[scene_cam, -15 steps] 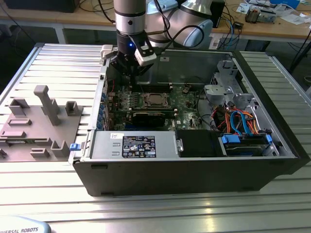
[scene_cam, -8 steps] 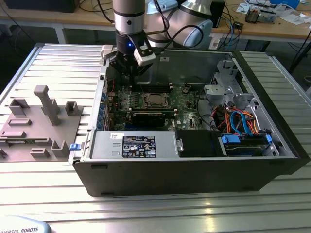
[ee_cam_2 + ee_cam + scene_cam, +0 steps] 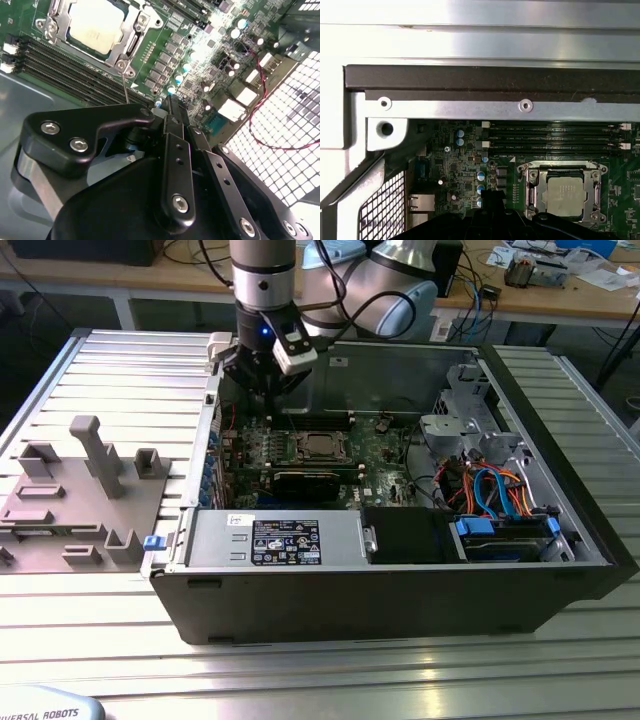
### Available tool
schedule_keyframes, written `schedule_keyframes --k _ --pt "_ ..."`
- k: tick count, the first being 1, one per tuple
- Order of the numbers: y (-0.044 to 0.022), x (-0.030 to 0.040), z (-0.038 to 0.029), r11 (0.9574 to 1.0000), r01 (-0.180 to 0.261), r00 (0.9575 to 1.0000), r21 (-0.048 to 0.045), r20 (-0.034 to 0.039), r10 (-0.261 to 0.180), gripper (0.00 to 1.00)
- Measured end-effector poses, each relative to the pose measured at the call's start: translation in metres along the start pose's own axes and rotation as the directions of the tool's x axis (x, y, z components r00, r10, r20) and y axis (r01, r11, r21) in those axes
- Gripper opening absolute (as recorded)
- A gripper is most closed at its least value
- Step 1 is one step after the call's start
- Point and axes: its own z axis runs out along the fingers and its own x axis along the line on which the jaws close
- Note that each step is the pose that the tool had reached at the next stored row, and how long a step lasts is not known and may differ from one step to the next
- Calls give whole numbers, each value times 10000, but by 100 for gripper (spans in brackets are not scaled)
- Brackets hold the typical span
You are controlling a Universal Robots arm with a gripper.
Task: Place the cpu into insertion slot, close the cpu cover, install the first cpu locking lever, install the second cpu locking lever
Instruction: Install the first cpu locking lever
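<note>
On the exterior view's left you've got a grey fixture block (image 3: 75,495) on the ribbed table (image 3: 300,680), well apart from the work. Move right and you hit the open PC case (image 3: 400,590), w/ the green motherboard (image 3: 385,455) lying flat inside.

Your gripper (image 3: 262,375) hangs over the board's far-left part, just inside the case wall. In the second wrist view its fingers (image 3: 172,112) look drawn together w/ nothing between them; they grip nothing.

The cpu (image 3: 316,445) already sits in the insertion slot (image 3: 297,445), dull silver top up. In both wrist views the cpu cover (image 3: 533,192) lies down flat around the chip, framing it, so you can judge the first two steps as done. One thin wire lever (image 3: 124,85) stands up off the socket corner nearest the fingers in the second wrist view; it looks unlatched, though you can't be sure. The other lever I can't tell.

Key relation: in the exterior view the socket lies right of and nearer than the fingers, close but not touching. The raised lever is on the socket's gripper side.
</note>
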Motion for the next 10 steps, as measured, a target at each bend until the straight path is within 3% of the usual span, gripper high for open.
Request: schedule_keyframes --k 5,10 --pt "52 0 1 9999 -3 10000 -104 0 3 11" --pt "67 0 3 9996 -6 10000 -277 3 6 11"
